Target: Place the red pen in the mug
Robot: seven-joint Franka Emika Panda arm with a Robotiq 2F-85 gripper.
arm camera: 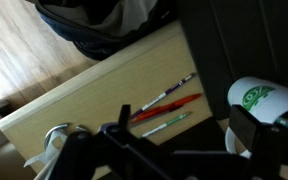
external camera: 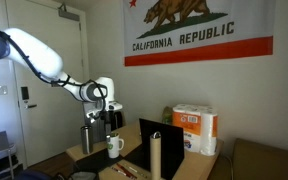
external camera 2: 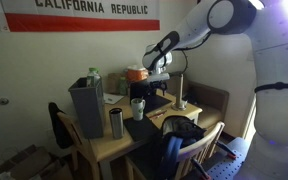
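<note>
Hovering over the surface [arm camera: 89, 100], gripper [arm camera: 179, 150] spread wide, holding nothing. Red pen [arm camera: 169, 107] lies flat between a purple pen [arm camera: 172, 92] and a green pen [arm camera: 167, 125], near the mug [arm camera: 264, 100]. Approach step. Next: descend, straddle red pen only, pinch.

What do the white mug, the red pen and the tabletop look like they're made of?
The mug: probably glazed ceramic, smooth white with a green print. The red pen: likely plastic, uniformly bright red; too small to be sure. The table: pale wood or laminate, matte, flat.
</note>
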